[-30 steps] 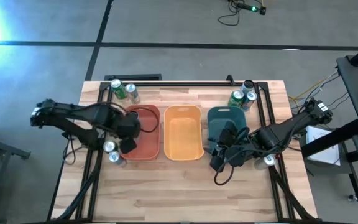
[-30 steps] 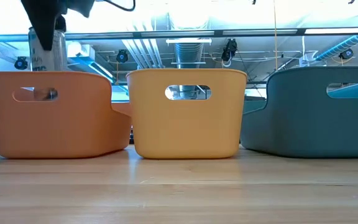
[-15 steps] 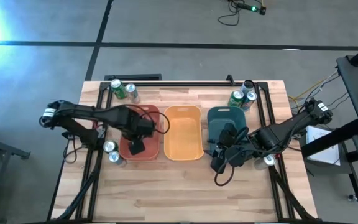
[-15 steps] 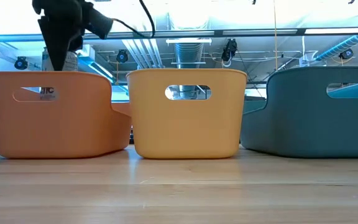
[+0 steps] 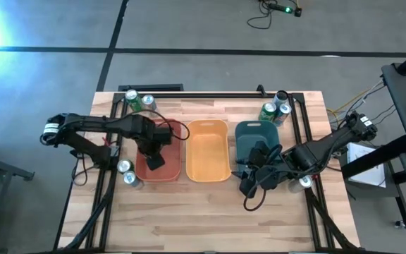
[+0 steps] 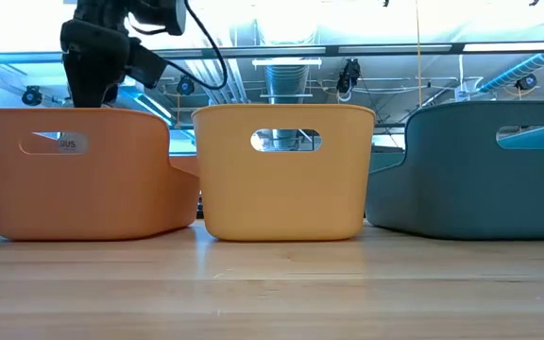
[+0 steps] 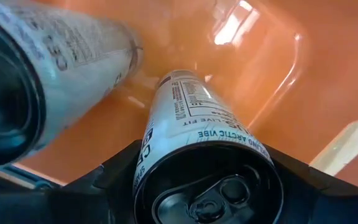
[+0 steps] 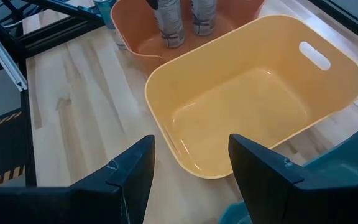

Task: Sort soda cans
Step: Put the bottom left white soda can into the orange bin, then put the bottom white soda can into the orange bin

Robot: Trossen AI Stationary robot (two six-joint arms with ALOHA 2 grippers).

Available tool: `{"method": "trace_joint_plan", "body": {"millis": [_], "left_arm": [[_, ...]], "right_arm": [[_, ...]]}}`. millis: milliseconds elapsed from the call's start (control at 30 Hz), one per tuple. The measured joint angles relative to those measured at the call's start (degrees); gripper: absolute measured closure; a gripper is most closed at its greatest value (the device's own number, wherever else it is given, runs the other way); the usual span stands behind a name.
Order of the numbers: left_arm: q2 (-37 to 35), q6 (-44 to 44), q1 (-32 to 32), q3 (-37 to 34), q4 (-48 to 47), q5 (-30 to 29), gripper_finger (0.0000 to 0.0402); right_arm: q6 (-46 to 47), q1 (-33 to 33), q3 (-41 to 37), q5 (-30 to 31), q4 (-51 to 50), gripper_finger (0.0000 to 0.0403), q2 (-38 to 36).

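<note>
My left gripper (image 5: 154, 159) reaches down into the red bin (image 5: 171, 127), shut on a silver-white soda can (image 7: 191, 118). A second silver-white can (image 7: 48, 68) stands beside it in the same bin. In the low view the gripper (image 6: 93, 90) dips behind the bin's rim, and the can's label (image 6: 64, 144) shows through the handle hole. My right gripper (image 5: 249, 185) waits open and touching nothing at the near left corner of the teal bin (image 5: 249, 130). In its wrist view my right gripper (image 8: 191, 180) looks over the yellow bin (image 8: 328, 93). My left gripper pinches the can's side near its top end (image 7: 148, 155) between its two fingers (image 7: 114, 177), which come from above and point down along the can. The can stands upright, black top (image 7: 213, 193) up, low in the red bin. Whether its bottom rests on the floor I cannot tell.
The yellow bin (image 5: 208, 169) stands between the red and teal ones. Clusters of cans stand at the far left (image 5: 138, 101), far right (image 5: 273, 111), near left (image 5: 127, 173) and near right (image 5: 303, 182), beside black frame rails. Bare wood lies toward the near edge.
My left gripper has moved a little toward the table's right, over the red bin, and gone down into it with the can. The can stood above the bin's rim a second ago and is now below it, still upright.
</note>
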Motion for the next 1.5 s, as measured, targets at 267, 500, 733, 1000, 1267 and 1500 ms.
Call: {"method": "trace_joint_plan", "body": {"millis": [267,500,733,1000,1267,1500], "left_arm": [[0.02,0.82,0.09,-0.33,2.24,0.07,0.0157],[0.02,3.53,0.09,0.51,2.56,0.09,0.0134],[0.00,4.81,0.11,0.75,0.35,0.24,0.0078],[-0.63,4.52,0.05,6.85,-8.09,1.21,0.0074],[-3.79,8.44,-0.86,18.03,-8.72,1.51,0.0086],[-5.95,7.53,-1.06,28.65,-3.56,0.09,0.0087]], "right_arm": [[-0.01,0.00,0.00,0.44,0.02,0.0202,0.00],[-0.03,0.00,0.00,0.82,0.07,0.0202,0.00],[0.00,0.00,0.00,0.76,0.60,0.0202,0.00],[-2.95,-0.44,7.57,0.75,-3.96,0.0202,-1.45],[-1.66,-2.88,13.59,0.32,-14.73,0.0148,-2.66],[17.50,-4.59,17.64,-3.13,-43.61,0.0053,-2.86]]}}
